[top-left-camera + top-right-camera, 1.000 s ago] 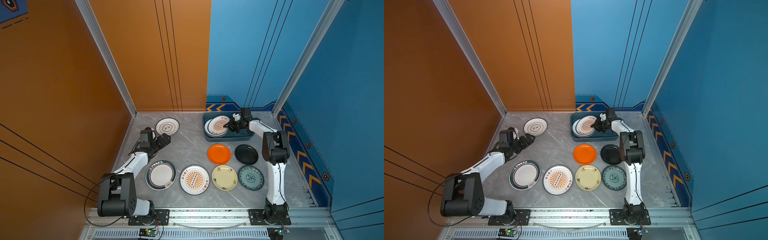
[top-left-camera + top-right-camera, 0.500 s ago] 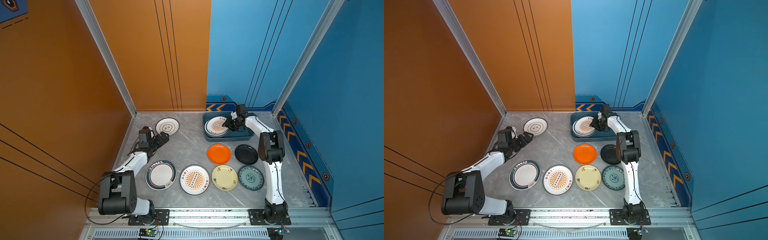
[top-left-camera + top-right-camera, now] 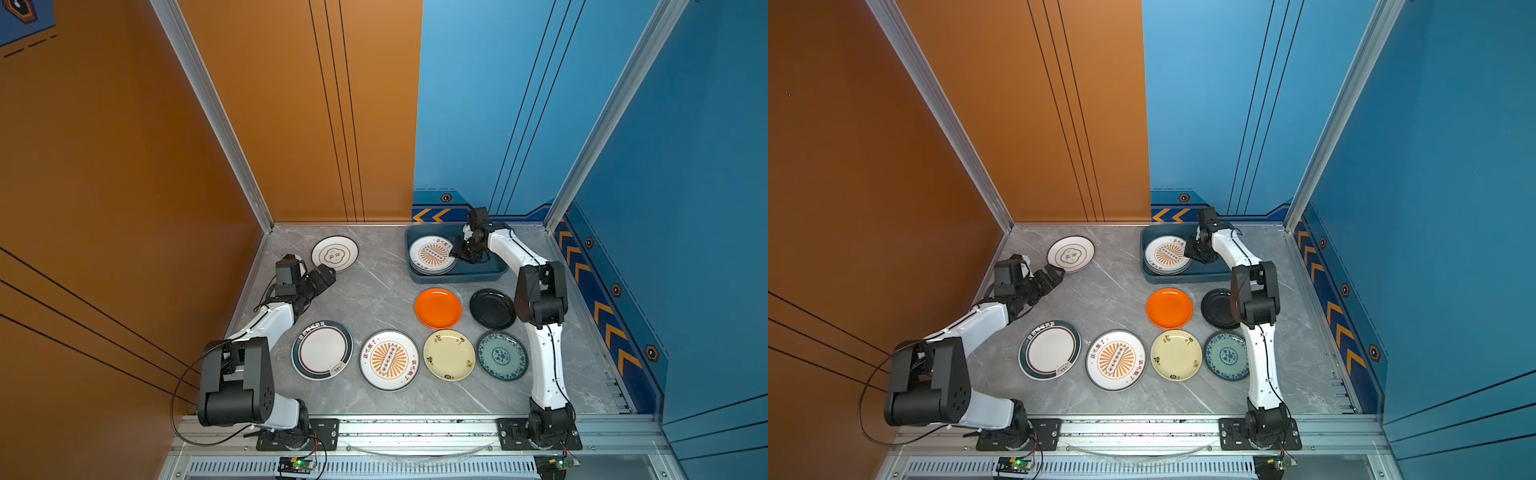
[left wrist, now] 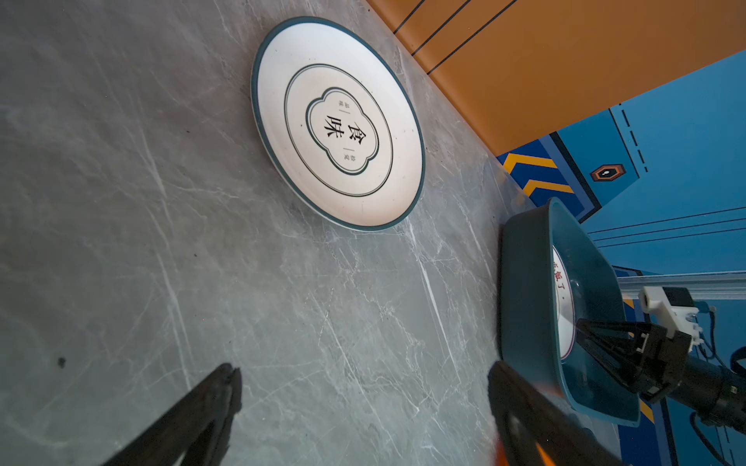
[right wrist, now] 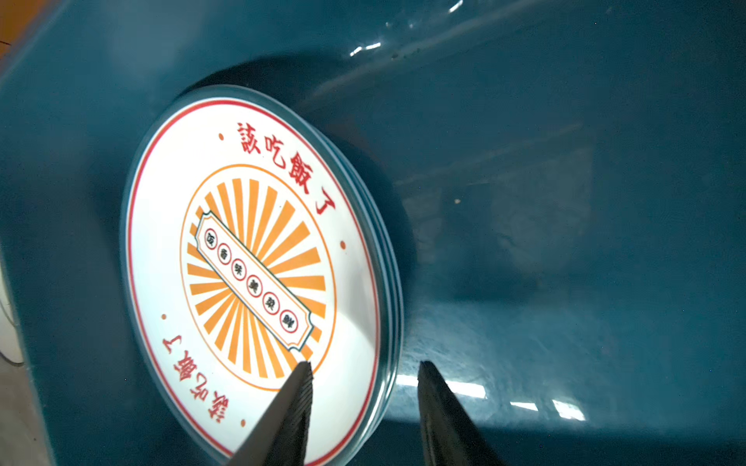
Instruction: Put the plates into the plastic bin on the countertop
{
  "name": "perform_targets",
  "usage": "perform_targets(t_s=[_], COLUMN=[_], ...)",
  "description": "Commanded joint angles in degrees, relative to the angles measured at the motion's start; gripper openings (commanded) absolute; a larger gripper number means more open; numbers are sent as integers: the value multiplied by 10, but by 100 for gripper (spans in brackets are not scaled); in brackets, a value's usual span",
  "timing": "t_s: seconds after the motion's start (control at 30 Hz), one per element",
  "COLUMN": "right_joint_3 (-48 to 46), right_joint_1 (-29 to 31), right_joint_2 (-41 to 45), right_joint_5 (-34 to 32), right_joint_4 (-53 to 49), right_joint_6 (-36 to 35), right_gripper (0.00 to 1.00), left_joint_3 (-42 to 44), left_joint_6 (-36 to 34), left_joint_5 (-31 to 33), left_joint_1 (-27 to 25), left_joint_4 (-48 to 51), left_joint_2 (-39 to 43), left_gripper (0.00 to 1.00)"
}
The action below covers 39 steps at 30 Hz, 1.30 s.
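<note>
Drop-off step: right gripper (image 5: 363,365) sits jaws apart astride the rim of the top plate (image 5: 250,262) in the bin (image 3: 457,276); left gripper (image 4: 363,366), wide open, probably next must close on the cloud-emblem plate (image 4: 337,121).

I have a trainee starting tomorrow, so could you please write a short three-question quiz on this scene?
1. How many plates lie on the countertop, outside the plastic bin?
2. True or false: the right gripper hangs over bare countertop, outside the bin.
3. Fill in: the plate nearest the left gripper bears a black ___ emblem.

Key
1. Seven.
2. False: it is inside the bin, jaws apart, one on each side of the rim of the sunburst plate stacked on top there.
3. Cloud: it is the cloud-emblem plate.
</note>
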<state>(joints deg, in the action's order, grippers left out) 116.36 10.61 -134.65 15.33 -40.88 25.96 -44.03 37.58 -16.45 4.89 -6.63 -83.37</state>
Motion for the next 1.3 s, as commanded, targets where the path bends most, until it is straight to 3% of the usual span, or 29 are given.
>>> perform_targets(t_s=[0.0, 0.27, 0.57, 0.83, 1.27], right_joint_3=[18, -29, -186, -272, -307], right_joint_1=[2, 3, -1, -15, -27], right_joint_2=[28, 100, 238, 305, 314], right_joint_5=[-33, -55, -18, 5, 37], right_joint_4=[-29, -21, 43, 75, 101], right_joint_6=[-19, -35, -33, -31, -21], right_gripper=[46, 46, 46, 47, 47], left_joint_3=[-16, -59, -116, -146, -187], left_joint_6=[7, 33, 62, 79, 108], left_joint_5=[5, 19, 21, 26, 15], left_joint_1=[5, 6, 12, 21, 43], left_joint_4=[-6, -29, -63, -79, -122], left_joint_2=[-20, -92, -194, -264, -343], left_gripper=[98, 97, 87, 74, 46])
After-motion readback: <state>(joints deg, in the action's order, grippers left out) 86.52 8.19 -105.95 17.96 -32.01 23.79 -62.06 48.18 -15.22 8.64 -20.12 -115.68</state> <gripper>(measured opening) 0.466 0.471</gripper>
